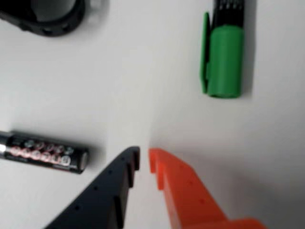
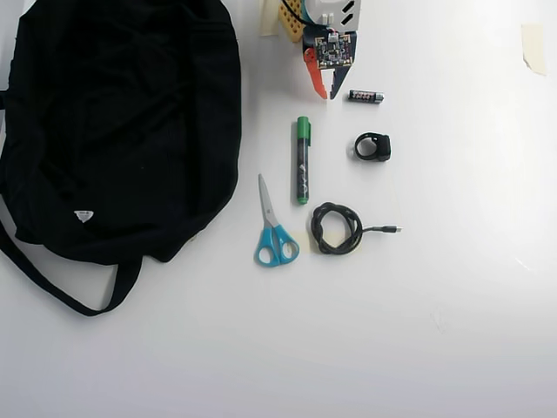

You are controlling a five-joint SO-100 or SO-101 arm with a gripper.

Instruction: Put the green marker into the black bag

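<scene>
The green marker (image 2: 302,160) lies lengthwise on the white table, its green cap (image 1: 223,59) pointing toward the arm. The black bag (image 2: 117,126) fills the left of the overhead view, with a white label and a strap trailing toward the bottom. My gripper (image 2: 326,94) hovers just above and to the right of the marker's cap in the overhead view. In the wrist view the gripper (image 1: 144,157) has a black finger and an orange finger nearly together, with only a thin gap and nothing between them.
A small black battery (image 2: 365,96) lies right of the gripper. A black ring-shaped object (image 2: 373,146), a coiled black cable (image 2: 338,228) and blue-handled scissors (image 2: 274,226) lie around the marker. A piece of tape (image 2: 533,45) sits at the far right.
</scene>
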